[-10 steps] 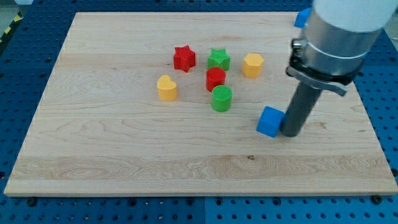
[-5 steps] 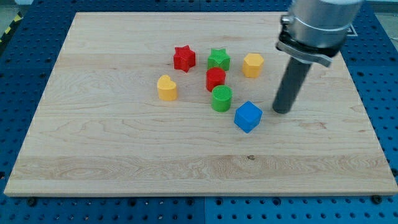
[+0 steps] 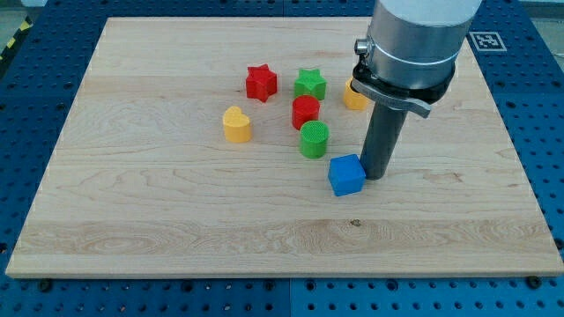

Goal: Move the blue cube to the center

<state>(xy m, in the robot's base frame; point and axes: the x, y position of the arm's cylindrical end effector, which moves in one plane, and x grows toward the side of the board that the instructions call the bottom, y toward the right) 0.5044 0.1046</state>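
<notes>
The blue cube [image 3: 346, 174] lies on the wooden board [image 3: 159, 202], a little right of and below the board's middle. My tip [image 3: 376, 177] stands right against the cube's right side. The rod rises from it to the grey arm body at the view's top. The green cylinder [image 3: 314, 139] is just up and left of the cube, with a small gap between them.
A cluster sits above the cube: red star [image 3: 261, 82], green star [image 3: 309, 84], red block [image 3: 305, 112], yellow heart [image 3: 236, 124]. A yellow hexagon block [image 3: 354, 97] is partly hidden behind the arm.
The blue cube has slid left across the board, from the right part toward the middle. My tip moved left with it, drew back briefly, and now touches its right side again.
</notes>
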